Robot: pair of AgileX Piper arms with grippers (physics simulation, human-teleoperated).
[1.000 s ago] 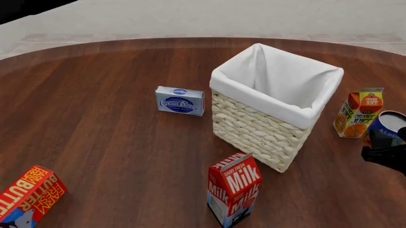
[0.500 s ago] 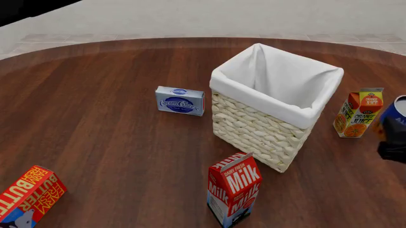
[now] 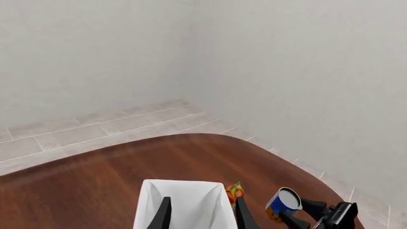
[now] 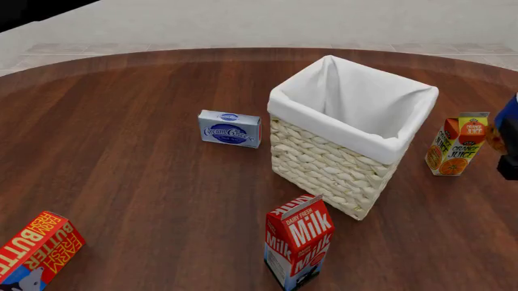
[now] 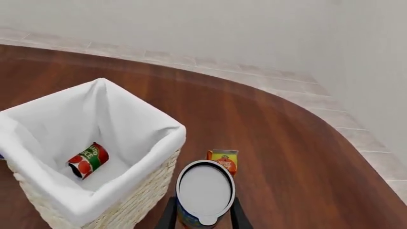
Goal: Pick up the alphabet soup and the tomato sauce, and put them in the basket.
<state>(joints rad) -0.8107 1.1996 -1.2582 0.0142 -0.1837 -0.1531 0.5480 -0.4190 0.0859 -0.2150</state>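
Right gripper (image 5: 203,217) is holding the alphabet soup (image 5: 205,192), fingers (image 5: 167,214) clamped on either side of the can, silver top facing the right wrist camera. In the left wrist view the can is sitting in the air off the counter (image 4: 121,151), gripped from the right by the dark gripper, just past the basket's (image 4: 348,142) far side. In the front view only a blue sliver of the can is showing at the right edge, above a dark bit of the arm, beside the orange juice carton (image 4: 457,145).

Tomato sauce (image 5: 87,160) is lying on its side inside the basket, on the white lining near one wall. It's only visible from the right wrist camera.

Left gripper (image 3: 200,217) is held up high, looking out over the basket towards the far wall. Two dark fingers (image 3: 163,215) are standing apart with nothing between them.

Other things standing on the counter: cream cheese box (image 4: 230,128) left of the basket, milk carton (image 4: 298,239) upright in front of it, butter box (image 4: 34,247) at the near left corner, partly cut off. Orange juice carton is upright to the right of the basket, not touching it.
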